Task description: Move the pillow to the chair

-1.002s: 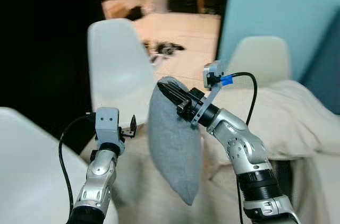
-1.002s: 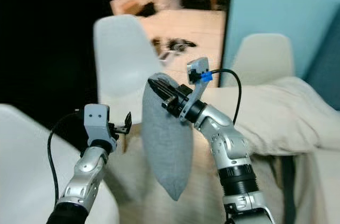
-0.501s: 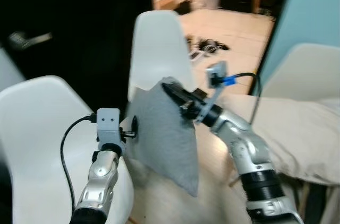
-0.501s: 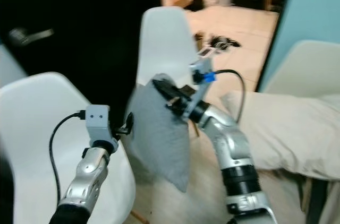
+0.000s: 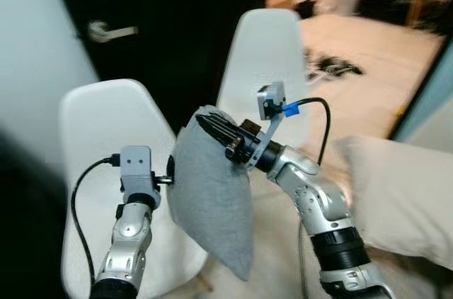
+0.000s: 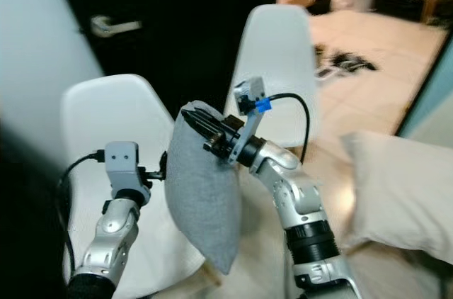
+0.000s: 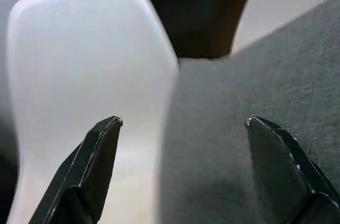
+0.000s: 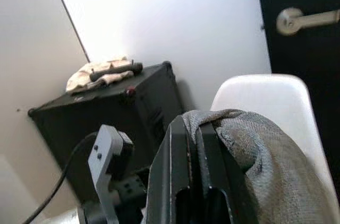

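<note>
— Holding anything on the right?

— Right gripper (image 5: 211, 126) clamped flat on the top edge of the pillow (image 5: 212, 203), long black fingers (image 8: 187, 165) pressed together with a fold of grey cloth bunched between and beside them. Hanging free from that pinch, well off any seat, tapering to a point at the bottom corner.

— And the left?

— Left gripper (image 7: 183, 128) spread wide, nothing between the fingers; one black fingertip (image 7: 109, 131) before the white shell, the other over grey cloth. Raised just beside the pillow's flank, close against it in the head views; contact cannot be told.

— Texture of the pillow?

— Woven, slightly nubbly grey fabric, soft and slack, plump in the middle, creased where pinched.

— Where is the chair from there?

— Directly behind and below the left gripper: a moulded white chair (image 5: 99, 136), smooth, glossy plastic, rounded back, scooped seat. Second white chair (image 5: 265, 58) of the same rounded shell beyond the right gripper, upright.

— Anything held in a container?

— No open container. Black boxy case (image 8: 106, 134) beyond the left arm in the right wrist view, hard-edged, matte, with a crumpled pale cloth (image 8: 101, 72) and a dark rod-shaped thing lying on its lid.

— The rest?

— Dark door with a silver lever handle (image 5: 112, 30) behind the chairs. Cream bedding (image 5: 396, 200), soft and puffy, off to the right arm's outer side
</note>
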### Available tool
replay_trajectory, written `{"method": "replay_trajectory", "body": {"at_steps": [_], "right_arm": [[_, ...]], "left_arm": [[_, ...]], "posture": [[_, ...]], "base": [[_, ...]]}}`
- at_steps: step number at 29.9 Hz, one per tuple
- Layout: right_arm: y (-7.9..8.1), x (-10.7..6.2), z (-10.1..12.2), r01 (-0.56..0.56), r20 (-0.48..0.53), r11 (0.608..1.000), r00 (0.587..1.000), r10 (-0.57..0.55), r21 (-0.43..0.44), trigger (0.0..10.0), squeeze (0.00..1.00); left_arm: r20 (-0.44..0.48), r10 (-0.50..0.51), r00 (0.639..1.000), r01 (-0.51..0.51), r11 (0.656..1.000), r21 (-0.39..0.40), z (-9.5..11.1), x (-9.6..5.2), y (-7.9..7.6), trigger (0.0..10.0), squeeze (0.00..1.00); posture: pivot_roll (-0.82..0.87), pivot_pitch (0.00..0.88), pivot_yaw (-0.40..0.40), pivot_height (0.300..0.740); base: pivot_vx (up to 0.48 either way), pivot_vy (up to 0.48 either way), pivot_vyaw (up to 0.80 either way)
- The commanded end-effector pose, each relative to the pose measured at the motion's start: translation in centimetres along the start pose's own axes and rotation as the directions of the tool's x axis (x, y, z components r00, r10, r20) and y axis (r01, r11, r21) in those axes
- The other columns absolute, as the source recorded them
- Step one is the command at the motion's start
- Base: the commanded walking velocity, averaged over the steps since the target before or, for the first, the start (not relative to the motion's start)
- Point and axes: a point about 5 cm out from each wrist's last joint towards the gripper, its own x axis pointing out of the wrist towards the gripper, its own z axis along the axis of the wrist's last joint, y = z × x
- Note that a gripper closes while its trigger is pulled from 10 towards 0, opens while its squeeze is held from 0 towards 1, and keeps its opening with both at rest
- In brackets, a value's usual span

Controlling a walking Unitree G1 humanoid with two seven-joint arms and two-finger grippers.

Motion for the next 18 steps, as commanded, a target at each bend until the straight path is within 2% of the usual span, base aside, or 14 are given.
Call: {"method": "replay_trajectory", "body": {"at_steps": [1, 18], "right_arm": [[1.4, 0.8, 1.8, -0.094, 0.091, 0.995, 0.991, 0.095, -0.021, 0.0, 0.00], [1.9, 0.9, 1.8, -0.133, 0.096, 0.991, 0.986, 0.134, -0.017, 0.0, 0.00]], "left_arm": [[-0.006, -0.005, 1.000, 0.005, 1.000, 0.005, 0.0, 0.0, -0.2, 10.0, 0.00], [0.048, -0.002, 0.999, 0.000, 0.999, 0.033, 1.4, 0.4, -0.4, 10.0, 0.00]], "posture": [[-0.17, 0.086, 0.016, 0.739], [-0.17, 0.088, 0.018, 0.739]], "base": [[0.000, 0.000, 0.80], [0.000, 0.000, 0.80]]}}
